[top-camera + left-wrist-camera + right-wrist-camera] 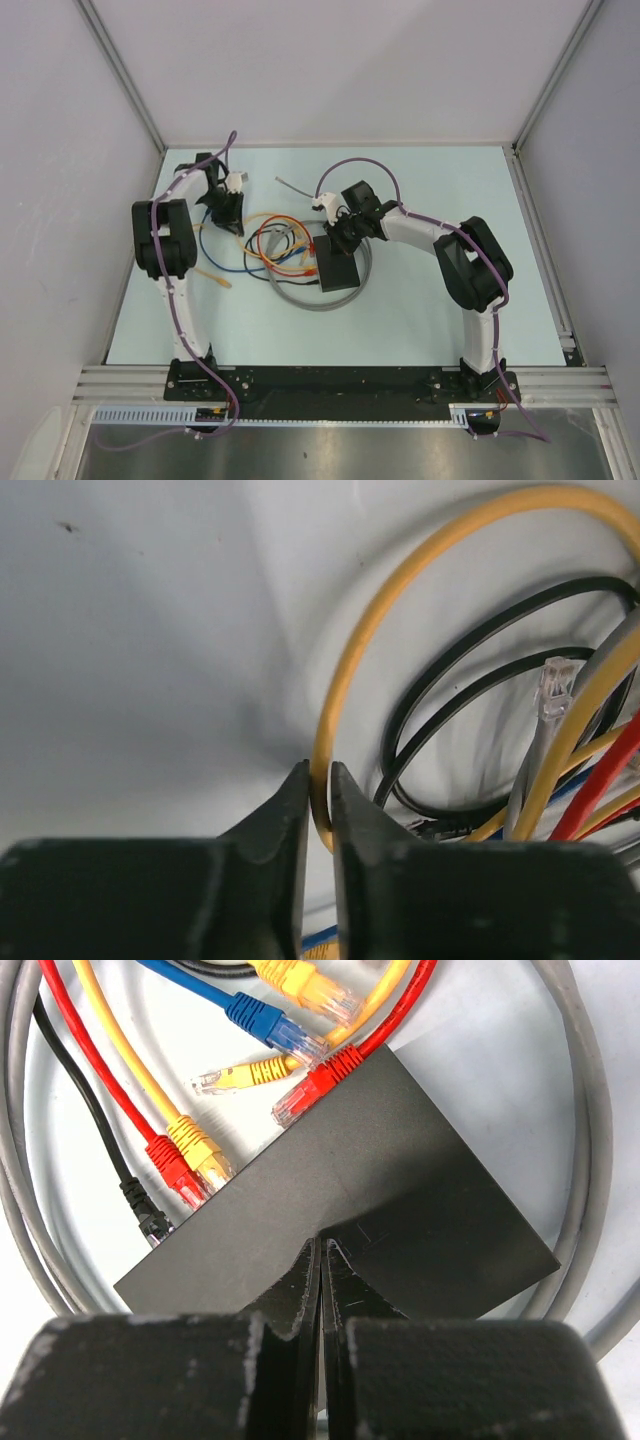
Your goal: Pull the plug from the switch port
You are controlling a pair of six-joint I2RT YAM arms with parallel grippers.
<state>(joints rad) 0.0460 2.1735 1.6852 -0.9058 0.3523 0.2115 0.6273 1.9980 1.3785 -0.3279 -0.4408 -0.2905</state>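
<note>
Here the switch point(400, 1190) lies flat on the pale desk point(420, 310), near its middle, with a grey cable point(590, 1110) looped around it. The right claw point(320, 1245) is fully closed, and its fingertips rest on the plain top of the switch, around its middle. Along the switch's left edge a red plug point(170, 1165), a yellow plug point(200, 1150) and a black plug point(145, 1210) sit side by side, touching the box as if seated in its ports. At the far corner a loose red plug point(310, 1095) lies against the edge with its clear tip showing. Just beside that one are a loose yellow plug point(235, 1075) and a blue plug point(275, 1025). These cables fan out to the left into a tangle between the two arms. The left claw point(320, 770) works at the far left side of that tangle, well apart from the switch. Its jaws stand narrow, pinching a yellow cable point(380, 610) that arcs up in a wide loop. Two black cables point(450, 640) curl inside the loop, and a clear-tipped plug point(555, 685) and a red cable point(600, 790) crowd in beside them. Whether the pinched cable leads to the switch cannot be told.
</note>
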